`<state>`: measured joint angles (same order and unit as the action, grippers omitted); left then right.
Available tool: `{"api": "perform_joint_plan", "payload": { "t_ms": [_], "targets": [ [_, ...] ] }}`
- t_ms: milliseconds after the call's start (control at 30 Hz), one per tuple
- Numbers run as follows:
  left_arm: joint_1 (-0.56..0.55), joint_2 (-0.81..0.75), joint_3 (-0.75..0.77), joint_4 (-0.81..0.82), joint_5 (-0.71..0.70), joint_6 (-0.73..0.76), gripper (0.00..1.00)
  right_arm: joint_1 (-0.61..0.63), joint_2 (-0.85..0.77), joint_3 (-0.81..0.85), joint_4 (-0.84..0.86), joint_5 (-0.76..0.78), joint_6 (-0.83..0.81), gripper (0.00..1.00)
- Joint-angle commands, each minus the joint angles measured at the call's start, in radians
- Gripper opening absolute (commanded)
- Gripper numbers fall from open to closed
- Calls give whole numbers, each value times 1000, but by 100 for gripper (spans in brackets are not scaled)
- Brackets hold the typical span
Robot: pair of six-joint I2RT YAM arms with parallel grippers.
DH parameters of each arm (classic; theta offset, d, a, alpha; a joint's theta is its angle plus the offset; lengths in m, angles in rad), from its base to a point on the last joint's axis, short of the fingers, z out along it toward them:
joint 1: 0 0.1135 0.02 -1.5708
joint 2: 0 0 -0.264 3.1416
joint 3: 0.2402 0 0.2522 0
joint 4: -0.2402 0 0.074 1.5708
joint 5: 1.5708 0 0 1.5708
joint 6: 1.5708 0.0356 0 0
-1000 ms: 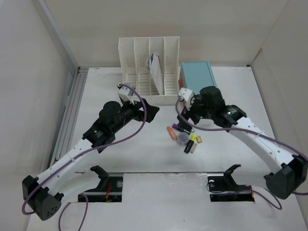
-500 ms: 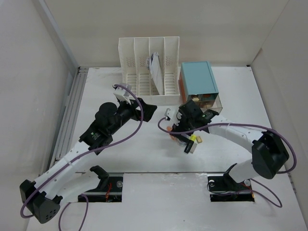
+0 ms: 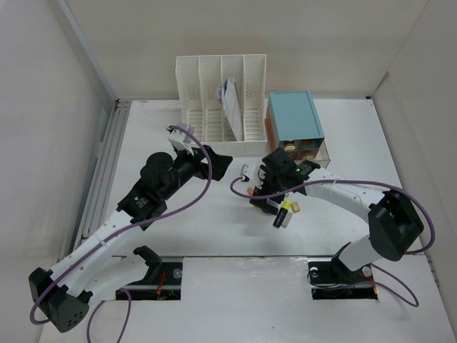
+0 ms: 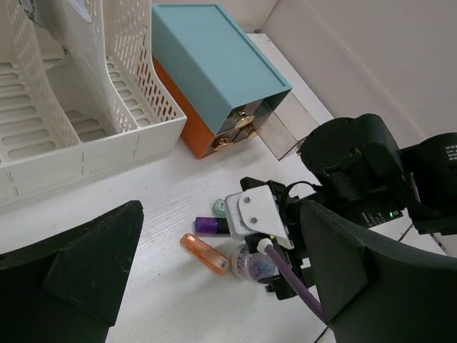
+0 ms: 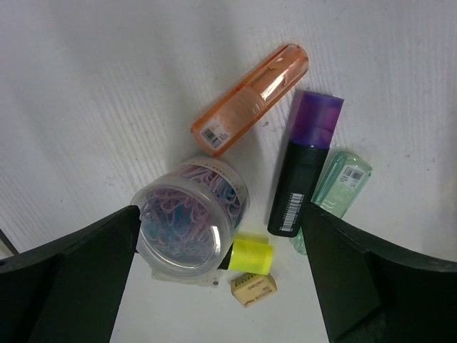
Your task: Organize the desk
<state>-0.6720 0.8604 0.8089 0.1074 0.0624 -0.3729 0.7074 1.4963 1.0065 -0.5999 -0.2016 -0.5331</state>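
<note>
The white desk (image 3: 350,136) carries a small heap of stationery in front of the teal drawer box. In the right wrist view I see a clear tub of paper clips (image 5: 191,214), an orange highlighter (image 5: 251,96), a purple one (image 5: 305,163), a pale green one (image 5: 335,187), a yellow-capped marker (image 5: 251,256) and an eraser (image 5: 253,287). My right gripper (image 5: 220,211) hangs open straight above the tub, holding nothing; it also shows in the top view (image 3: 271,196). My left gripper (image 3: 218,163) is open and empty, left of the heap, in front of the rack.
A white slotted file rack (image 3: 214,93) with paper in one slot stands at the back. The teal drawer box (image 3: 293,118) sits to its right, its clear drawer (image 3: 308,148) pulled out. A grey rail (image 3: 107,164) runs along the left edge.
My right arm has swung its wrist left and down over the heap, which uncovers the open drawer. My left gripper has barely moved.
</note>
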Motion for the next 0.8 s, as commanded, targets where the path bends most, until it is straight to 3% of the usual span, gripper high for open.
{"api": "perform_joint_plan", "payload": {
  "t_ms": [0,400,767],
  "targets": [
    [5,-24,-8,43,-4,14,90,6,-11,21,-54,-28,-39,98],
    [5,-24,-8,43,-4,14,90,6,-68,30,-55,-44,-61,97],
    [5,-24,-8,34,-13,14,90,18,-12,40,-97,-107,-82,94]
  ]
}}
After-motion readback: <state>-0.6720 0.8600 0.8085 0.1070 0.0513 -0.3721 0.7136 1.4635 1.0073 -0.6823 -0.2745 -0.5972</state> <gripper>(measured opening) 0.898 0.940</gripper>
